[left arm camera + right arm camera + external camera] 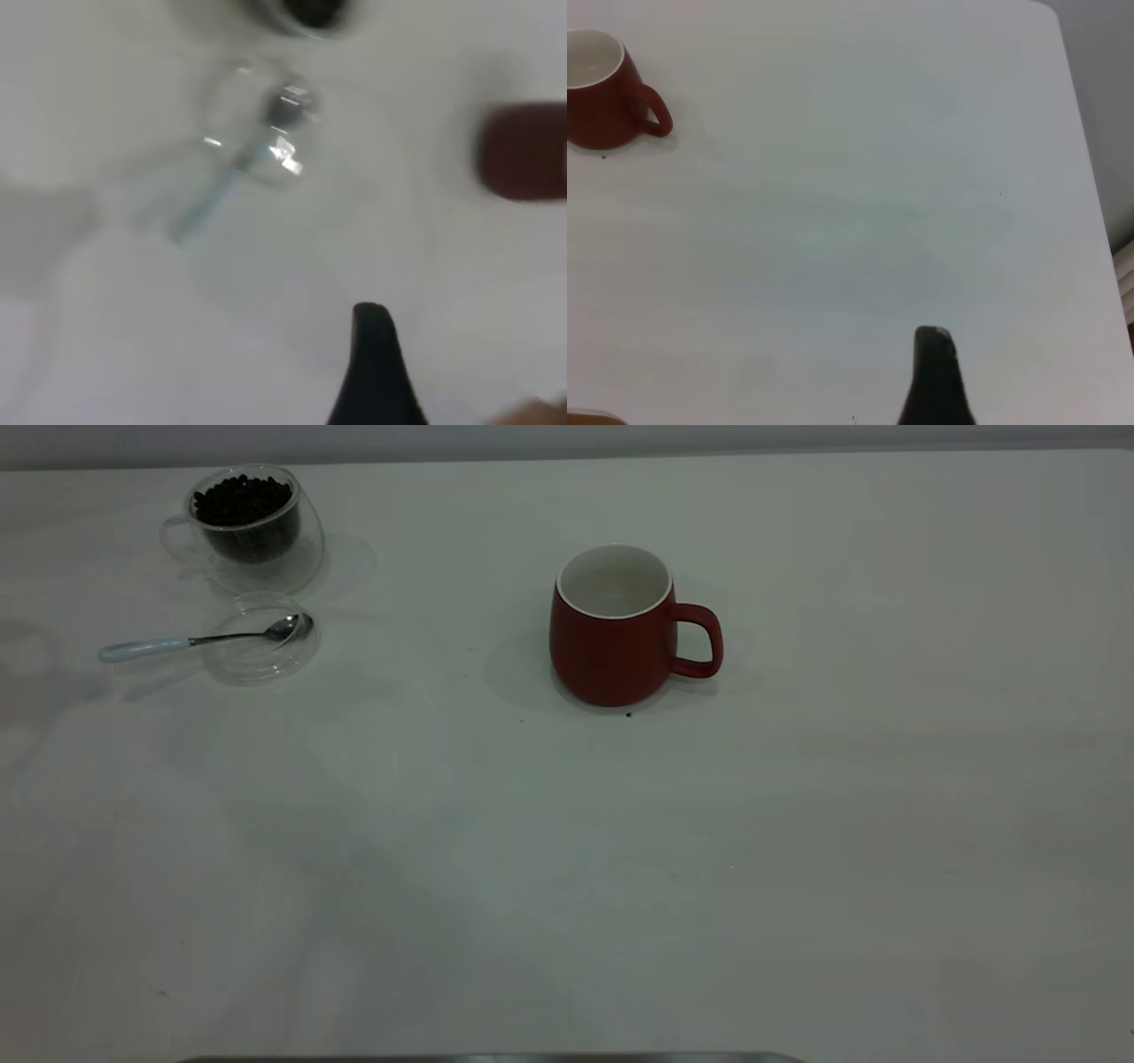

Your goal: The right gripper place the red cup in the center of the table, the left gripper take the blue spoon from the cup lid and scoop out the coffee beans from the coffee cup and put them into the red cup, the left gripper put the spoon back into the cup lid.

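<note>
the red cup [613, 638] stands upright near the middle of the table [797, 850], its white inside bare and its loop handle pointing to 3 o'clock in the exterior view. a tiny dark speck [628, 714] lies on the tabletop just at its foot, at about 6 o'clock.

well apart from it, toward 9 o'clock, the cup lid [262, 638] lies flat on the table. the blue spoon [190, 640] rests across it, its shiny bowl inside the lid near the 3 o'clock rim and its pale handle running out over the rim toward 9 o'clock. just beside the lid at 12 o'clock stands the coffee cup [248, 527], upright, with the coffee beans [242, 500] heaped in its inner wall and its clear handle at 9 o'clock.

neither arm shows in the exterior view. in the left wrist view one black fingertip of the left gripper [376, 367] hangs above bare table, apart from the spoon and lid; how far its jaws stand open cannot be told. in the right wrist view one fingertip of the right gripper [937, 379] hangs over bare table, well apart from the red cup; its jaws cannot be judged either. neither has hold of anything visible.
</note>
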`<action>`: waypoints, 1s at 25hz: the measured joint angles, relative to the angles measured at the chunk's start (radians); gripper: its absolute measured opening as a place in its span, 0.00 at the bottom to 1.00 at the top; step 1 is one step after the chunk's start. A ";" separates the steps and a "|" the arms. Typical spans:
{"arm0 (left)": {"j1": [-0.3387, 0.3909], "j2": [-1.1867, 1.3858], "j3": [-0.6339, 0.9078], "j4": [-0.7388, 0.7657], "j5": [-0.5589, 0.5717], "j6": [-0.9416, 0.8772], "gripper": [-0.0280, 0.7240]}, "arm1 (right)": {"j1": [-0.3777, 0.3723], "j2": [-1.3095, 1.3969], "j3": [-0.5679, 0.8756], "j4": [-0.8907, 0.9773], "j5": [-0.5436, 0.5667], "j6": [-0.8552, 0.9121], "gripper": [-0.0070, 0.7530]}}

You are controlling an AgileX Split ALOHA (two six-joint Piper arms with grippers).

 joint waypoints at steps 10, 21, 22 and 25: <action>0.000 -0.332 0.015 0.250 0.056 -0.244 0.83 | 0.000 0.000 0.000 0.000 0.000 0.000 0.79; -0.122 -0.792 0.330 0.293 0.056 -0.271 0.83 | 0.000 0.000 0.000 0.000 0.000 0.000 0.79; -0.145 -0.831 0.354 0.308 0.056 -0.273 0.83 | 0.000 0.000 0.000 0.000 0.000 0.000 0.79; -0.239 -0.958 0.408 0.362 0.056 -0.290 0.83 | 0.000 0.000 0.000 0.000 0.000 0.000 0.79</action>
